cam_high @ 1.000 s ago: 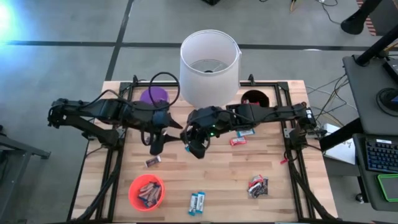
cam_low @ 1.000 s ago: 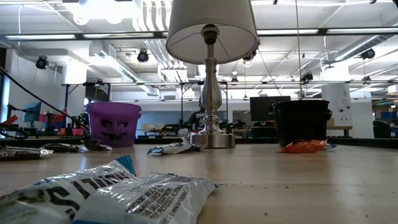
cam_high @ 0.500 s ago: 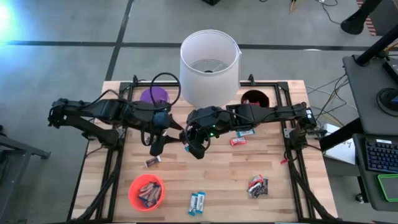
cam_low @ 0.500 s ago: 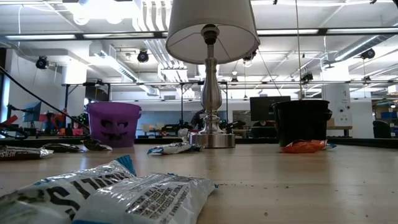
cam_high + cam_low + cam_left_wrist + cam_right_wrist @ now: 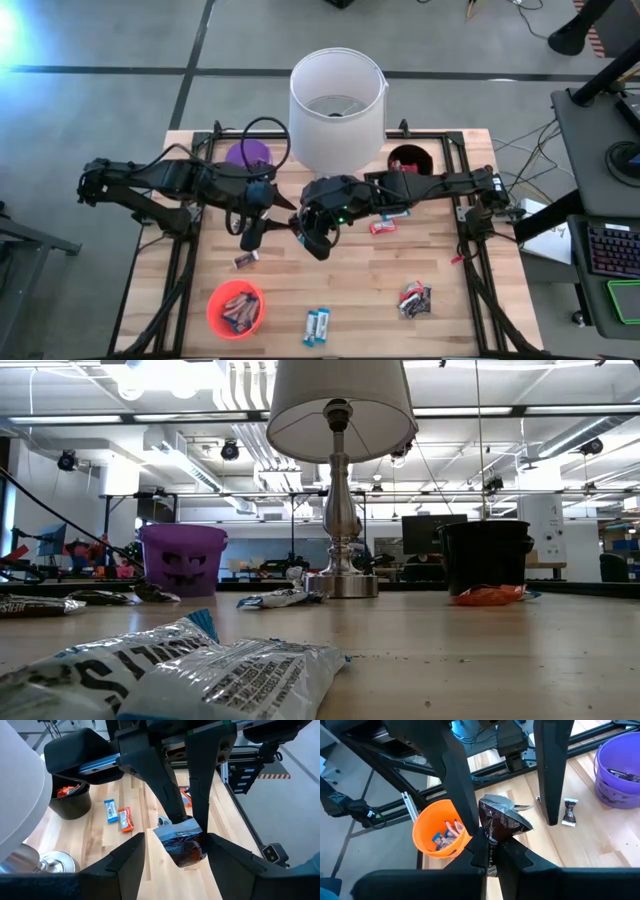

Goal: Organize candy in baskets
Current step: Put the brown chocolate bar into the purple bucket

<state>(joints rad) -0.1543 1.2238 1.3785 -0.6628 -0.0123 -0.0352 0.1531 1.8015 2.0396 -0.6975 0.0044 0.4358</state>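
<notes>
The high camera hangs above, looking straight down on the whole wooden table (image 5: 350, 270) and surrounding floor. The low camera sits at tabletop height, looking level across the boards into the room; wrappers lie very close to its lens. Both views take in the lamp (image 5: 337, 95) and the purple basket (image 5: 183, 559). Each wrist camera looks forward past its own fingers, close in, at the mid-table space where the two arms face each other, seen from opposite sides.
</notes>
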